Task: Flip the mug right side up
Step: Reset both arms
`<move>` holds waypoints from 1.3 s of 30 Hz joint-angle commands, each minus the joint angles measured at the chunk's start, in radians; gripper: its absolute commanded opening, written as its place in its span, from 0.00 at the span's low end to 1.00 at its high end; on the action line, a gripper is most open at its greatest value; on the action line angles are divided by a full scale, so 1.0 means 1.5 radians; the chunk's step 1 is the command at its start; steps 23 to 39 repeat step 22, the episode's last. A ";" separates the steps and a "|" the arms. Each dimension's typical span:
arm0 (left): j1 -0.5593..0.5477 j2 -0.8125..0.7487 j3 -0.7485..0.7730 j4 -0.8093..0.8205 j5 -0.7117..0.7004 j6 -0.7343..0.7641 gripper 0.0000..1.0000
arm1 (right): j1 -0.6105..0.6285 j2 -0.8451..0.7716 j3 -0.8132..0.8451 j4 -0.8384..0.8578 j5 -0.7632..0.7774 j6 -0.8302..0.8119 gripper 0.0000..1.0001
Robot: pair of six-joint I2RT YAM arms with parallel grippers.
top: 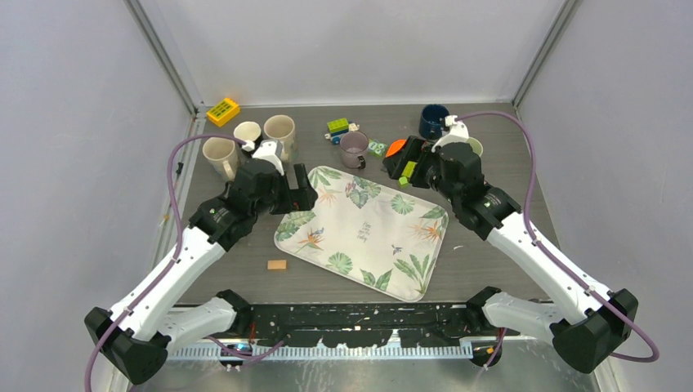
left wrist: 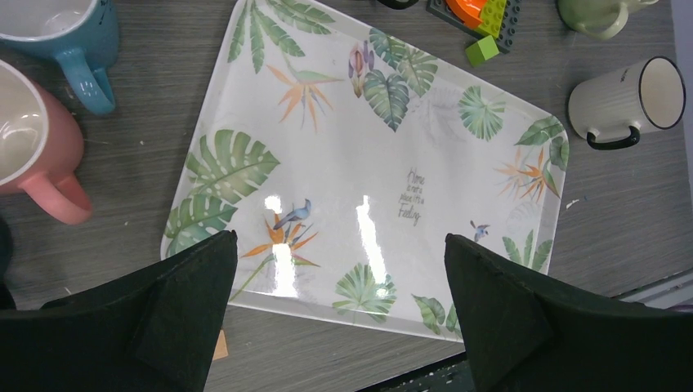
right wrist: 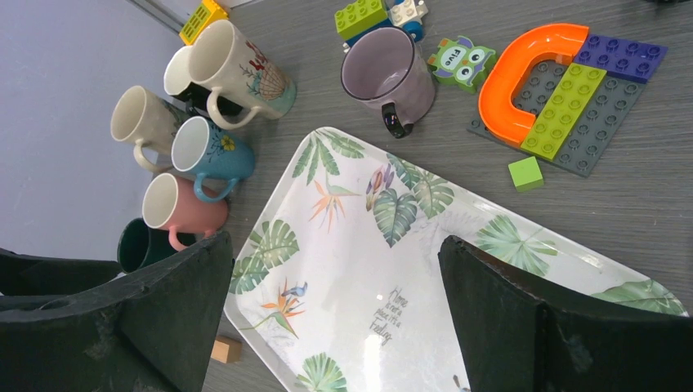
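Observation:
A cream mug with a black rim and handle (left wrist: pixel 625 102) stands upright on the table just right of the leaf-print tray (left wrist: pixel 359 188); in the top view the right arm hides it. My left gripper (left wrist: pixel 339 241) is open and empty above the tray's far-left part. My right gripper (right wrist: pixel 335 241) is open and empty above the Lego plate behind the tray. Neither touches a mug.
A purple mug (top: pixel 354 149), a dark blue mug (top: pixel 433 121) and a pale green mug (left wrist: pixel 596 16) stand behind the tray. Several mugs cluster at far left (right wrist: pixel 204 151). Lego pieces on a grey plate (right wrist: pixel 564 90), a yellow block (top: pixel 223 110), a small wooden block (top: pixel 277 265).

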 commanded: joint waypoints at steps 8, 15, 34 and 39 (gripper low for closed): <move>-0.001 -0.005 0.021 0.005 -0.022 0.004 1.00 | 0.003 -0.016 0.012 0.036 0.014 0.007 1.00; -0.001 -0.009 0.017 0.000 -0.027 0.001 1.00 | 0.002 -0.019 0.013 0.035 0.015 0.007 1.00; -0.001 -0.015 0.011 0.000 -0.031 -0.001 1.00 | 0.003 -0.019 0.014 0.032 0.014 0.008 1.00; -0.001 -0.015 0.011 0.000 -0.031 -0.001 1.00 | 0.003 -0.019 0.014 0.032 0.014 0.008 1.00</move>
